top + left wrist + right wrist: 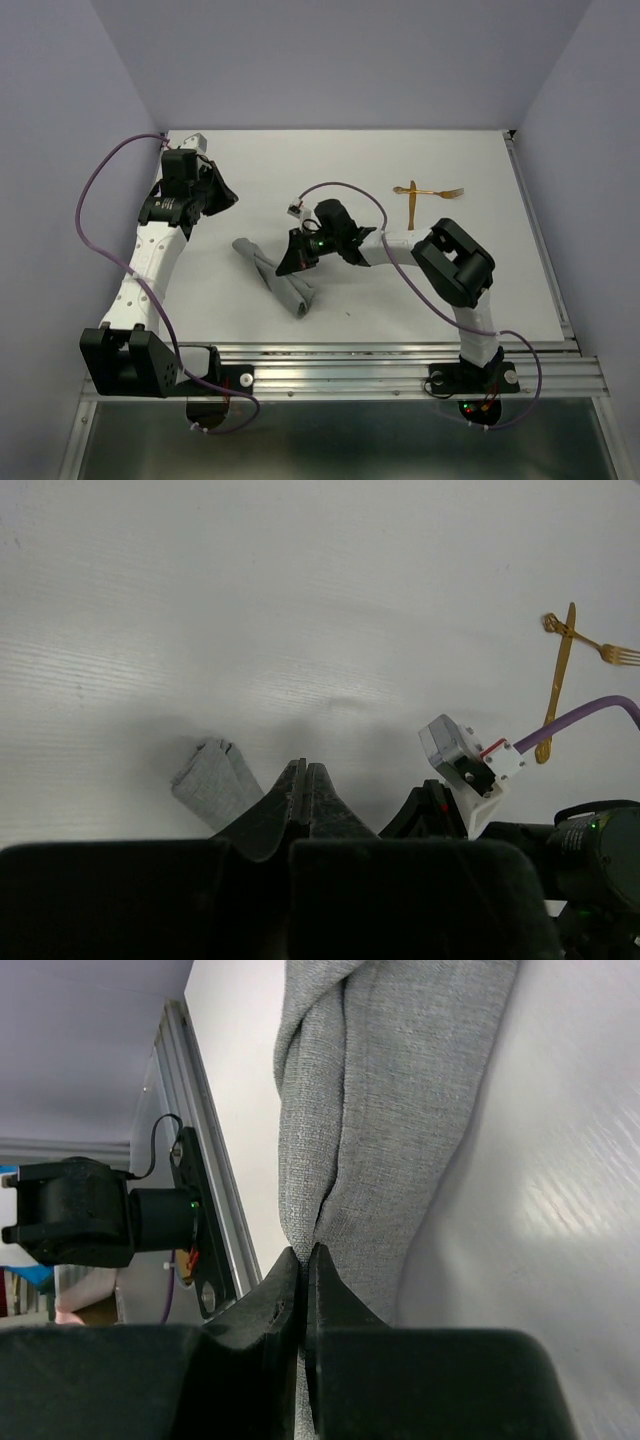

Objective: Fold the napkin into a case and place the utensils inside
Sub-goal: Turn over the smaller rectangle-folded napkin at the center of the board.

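Note:
The grey napkin lies bunched into a narrow, twisted strip left of the table's middle. My right gripper is shut on a fold along its edge, and the right wrist view shows the cloth pinched between the closed tips. My left gripper hovers at the back left, shut with nothing in it. It is apart from the napkin, whose one end shows just left of its fingers. The two golden utensils lie crossed at the back right, a fork over a longer piece.
A metal rail runs along the table's near edge, and a second rail lines its right side. The right arm's elbow rises in front of the utensils. A purple cable loops above the right wrist.

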